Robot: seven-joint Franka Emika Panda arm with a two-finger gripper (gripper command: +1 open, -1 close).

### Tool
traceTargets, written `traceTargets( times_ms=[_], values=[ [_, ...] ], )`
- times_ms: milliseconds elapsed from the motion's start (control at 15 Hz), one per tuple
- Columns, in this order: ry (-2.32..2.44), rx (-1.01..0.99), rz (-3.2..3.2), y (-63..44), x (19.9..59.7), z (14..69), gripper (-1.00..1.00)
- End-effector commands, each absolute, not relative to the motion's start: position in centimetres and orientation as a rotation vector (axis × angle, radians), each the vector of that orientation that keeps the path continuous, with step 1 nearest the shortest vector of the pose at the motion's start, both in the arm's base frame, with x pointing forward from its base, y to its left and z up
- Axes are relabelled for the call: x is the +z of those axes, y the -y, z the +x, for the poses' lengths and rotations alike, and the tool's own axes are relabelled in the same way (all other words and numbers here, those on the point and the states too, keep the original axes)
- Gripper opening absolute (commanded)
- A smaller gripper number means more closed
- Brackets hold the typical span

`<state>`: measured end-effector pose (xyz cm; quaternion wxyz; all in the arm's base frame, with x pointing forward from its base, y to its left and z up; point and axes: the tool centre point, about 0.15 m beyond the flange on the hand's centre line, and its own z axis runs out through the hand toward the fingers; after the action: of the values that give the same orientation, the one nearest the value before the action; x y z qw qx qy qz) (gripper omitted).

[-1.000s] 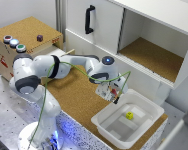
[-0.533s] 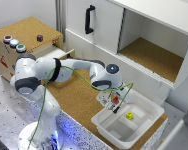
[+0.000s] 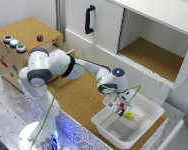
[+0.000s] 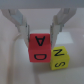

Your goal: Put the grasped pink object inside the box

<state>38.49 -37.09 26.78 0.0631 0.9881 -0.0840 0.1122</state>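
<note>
In the wrist view, a reddish-pink block [image 4: 40, 48] with black letters sits between my gripper [image 4: 40, 34] fingers, which are shut on it. Right beside it lies a small yellow cube [image 4: 61, 56] on the white floor of the box [image 4: 15, 70]. In the exterior view, my gripper [image 3: 119, 107] hangs low over the far-left part of the white box [image 3: 144, 125], with the pink object [image 3: 122, 107] showing as a small red spot at its tips. The yellow cube [image 3: 129, 115] rests just beside it inside the box.
A large white cabinet [image 3: 139, 35] with an open cork-floored compartment stands behind the box. A cork-topped wooden box with coloured buttons [image 3: 24, 42] sits at the exterior view's left. The box rests on a cork mat [image 3: 84, 97].
The arm has swung toward the exterior view's right and downward, carrying the pink block lower over the box, near the yellow cube.
</note>
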Motion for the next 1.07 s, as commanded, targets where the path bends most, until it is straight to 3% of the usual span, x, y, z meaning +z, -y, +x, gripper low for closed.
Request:
traceTargets(
  times_ms=[0,200,333,533,667,1000],
  values=[
    [0.215,0.329,3.061,37.5,26.3,38.8,1.00],
    [0.196,0.333,3.079,36.5,26.2,38.3,1.00],
    [0.167,0.390,3.084,35.1,28.2,37.9,1.00],
    [0.098,0.508,3.037,31.8,33.0,37.2,1.00],
    [0.104,0.625,2.819,29.1,39.0,35.4,1.00],
    [0.104,0.625,2.819,29.1,39.0,35.4,1.00]
  ],
)
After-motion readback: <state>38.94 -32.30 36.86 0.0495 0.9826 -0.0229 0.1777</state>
